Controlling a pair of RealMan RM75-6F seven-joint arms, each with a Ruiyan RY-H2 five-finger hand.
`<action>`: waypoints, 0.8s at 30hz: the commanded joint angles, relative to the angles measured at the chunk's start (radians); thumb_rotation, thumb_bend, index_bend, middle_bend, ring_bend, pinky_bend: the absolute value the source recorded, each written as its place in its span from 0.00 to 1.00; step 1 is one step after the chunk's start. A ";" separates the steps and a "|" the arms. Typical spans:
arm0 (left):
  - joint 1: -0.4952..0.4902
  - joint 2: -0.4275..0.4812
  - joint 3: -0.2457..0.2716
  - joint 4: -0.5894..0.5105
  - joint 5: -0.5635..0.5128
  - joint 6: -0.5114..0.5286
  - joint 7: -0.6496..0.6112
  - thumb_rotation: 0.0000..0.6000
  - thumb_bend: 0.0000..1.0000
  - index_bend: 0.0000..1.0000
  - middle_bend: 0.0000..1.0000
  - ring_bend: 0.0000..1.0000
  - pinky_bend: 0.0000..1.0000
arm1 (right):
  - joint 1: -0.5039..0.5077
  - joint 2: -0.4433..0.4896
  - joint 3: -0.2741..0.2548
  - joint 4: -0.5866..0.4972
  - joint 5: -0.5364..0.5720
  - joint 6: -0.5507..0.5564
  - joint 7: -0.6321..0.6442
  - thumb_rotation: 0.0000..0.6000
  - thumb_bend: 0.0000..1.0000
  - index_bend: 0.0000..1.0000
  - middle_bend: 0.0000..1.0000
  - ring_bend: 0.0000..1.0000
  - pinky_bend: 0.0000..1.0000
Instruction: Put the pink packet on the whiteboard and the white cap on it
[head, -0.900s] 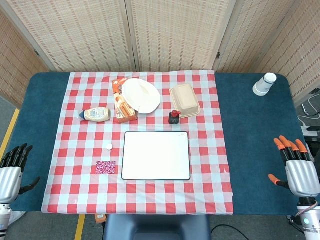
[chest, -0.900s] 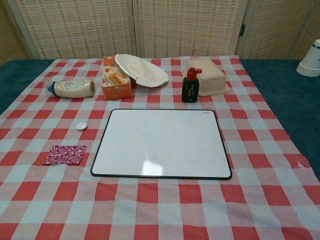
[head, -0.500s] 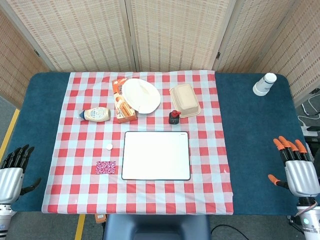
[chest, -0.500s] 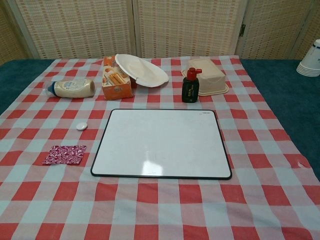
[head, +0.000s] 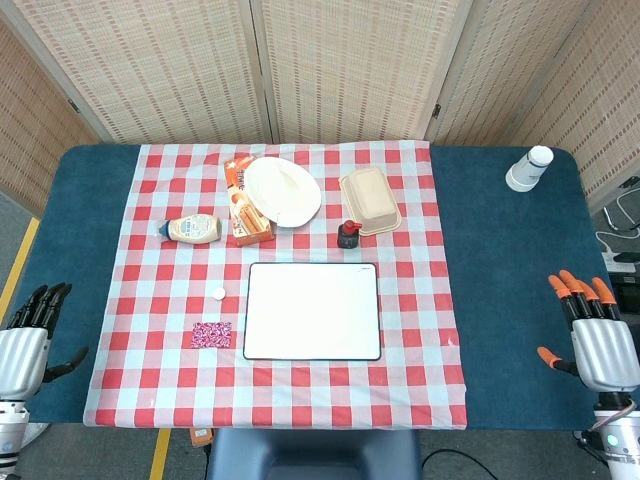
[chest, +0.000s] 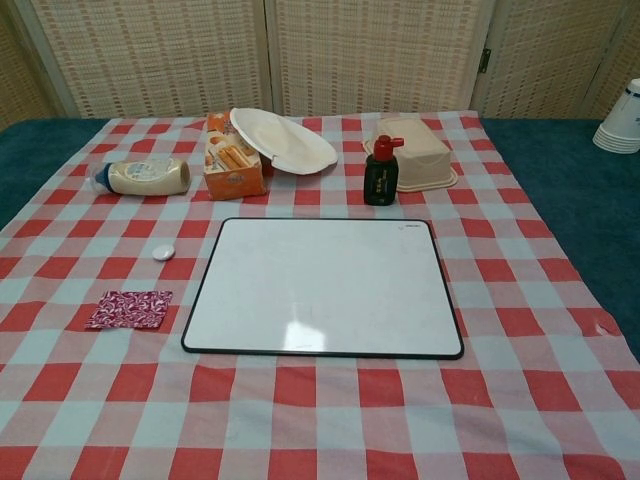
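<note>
1. Head view: the left hand (head: 22, 350), silver with black fingers, sits at the table's near left edge, fingers spread wide and pointing away, holding nothing.
2. The right hand (head: 598, 340), orange-tipped, mirrors it at the near right edge, fingers apart and empty.
3. The pink patterned packet (head: 211, 335) lies flat just left of the black-framed rectangular whiteboard (head: 312, 311); the small round white cap (head: 217, 293) rests beyond the packet.
4. Chest view: neither hand shows. The packet (chest: 129, 309) and cap (chest: 163, 253) both lie on the red-checked tablecloth (chest: 520, 290), off the whiteboard (chest: 322, 287).
</note>
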 joint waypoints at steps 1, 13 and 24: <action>-0.016 0.010 0.013 0.001 0.003 -0.045 -0.004 1.00 0.22 0.01 0.09 0.05 0.25 | -0.001 0.001 -0.001 0.000 -0.001 0.001 0.003 1.00 0.00 0.07 0.00 0.00 0.01; -0.170 0.189 0.078 -0.134 0.091 -0.323 -0.062 1.00 0.22 0.02 0.43 0.65 0.77 | 0.000 0.004 -0.006 0.003 -0.003 -0.008 0.005 1.00 0.00 0.07 0.00 0.00 0.01; -0.283 0.207 0.025 -0.353 -0.224 -0.502 0.183 1.00 0.22 0.21 0.82 0.89 0.90 | -0.002 0.001 -0.011 0.003 -0.011 -0.004 -0.002 1.00 0.00 0.07 0.00 0.00 0.02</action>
